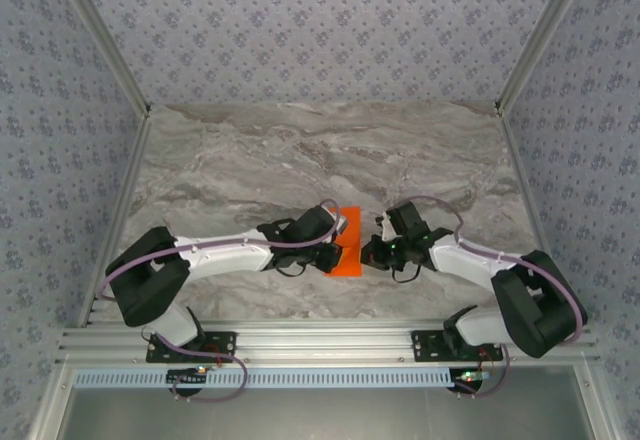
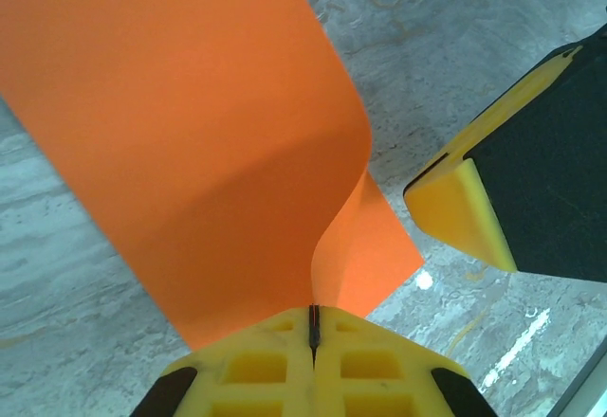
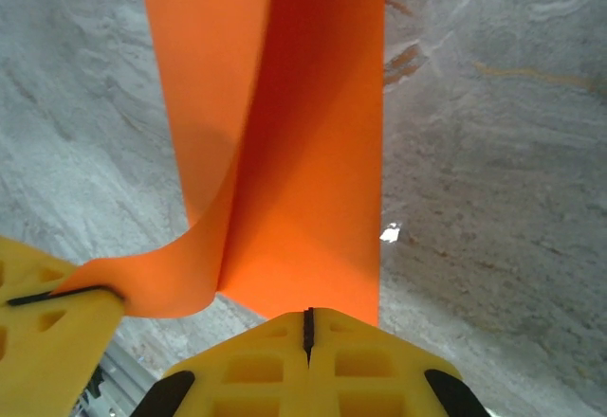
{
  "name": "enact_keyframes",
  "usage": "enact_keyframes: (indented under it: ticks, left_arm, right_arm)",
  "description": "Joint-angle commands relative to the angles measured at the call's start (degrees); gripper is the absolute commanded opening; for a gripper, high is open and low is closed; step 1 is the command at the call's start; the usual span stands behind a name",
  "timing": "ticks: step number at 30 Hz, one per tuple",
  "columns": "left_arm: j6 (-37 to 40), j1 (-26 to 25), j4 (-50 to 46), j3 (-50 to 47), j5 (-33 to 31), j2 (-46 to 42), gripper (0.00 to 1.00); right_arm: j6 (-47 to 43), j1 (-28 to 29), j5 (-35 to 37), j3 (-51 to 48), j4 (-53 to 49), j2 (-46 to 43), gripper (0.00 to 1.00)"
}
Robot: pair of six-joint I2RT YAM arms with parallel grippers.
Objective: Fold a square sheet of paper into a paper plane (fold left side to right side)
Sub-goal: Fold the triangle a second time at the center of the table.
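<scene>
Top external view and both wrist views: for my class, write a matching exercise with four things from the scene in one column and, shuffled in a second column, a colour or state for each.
Column one
1. square sheet of paper
2. left gripper
3. right gripper
4. table

Column two
A. grey marbled surface
B. shut on the paper's lifted edge
C. orange, one side curled up over the rest
D. shut, tips by the paper's flat part

Pairs: 1-C, 2-B, 3-D, 4-A
</scene>
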Motion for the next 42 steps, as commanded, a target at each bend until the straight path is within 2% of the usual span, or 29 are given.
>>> enact_keyframes:
  ticks: [1,42]
  left_arm:
    - [0.04,0.85,-2.07,-0.02,-0.79,-2.12,0.00]
    - [4.98,3.65,-5.15,4.62,-2.22,4.53,0.00]
  right_arm:
    - [1.09,0.56,2.05,1.64,-0.83,1.75,0.00]
    - [-2.21,2.87,4.94,4.82,-8.69,8.96,0.00]
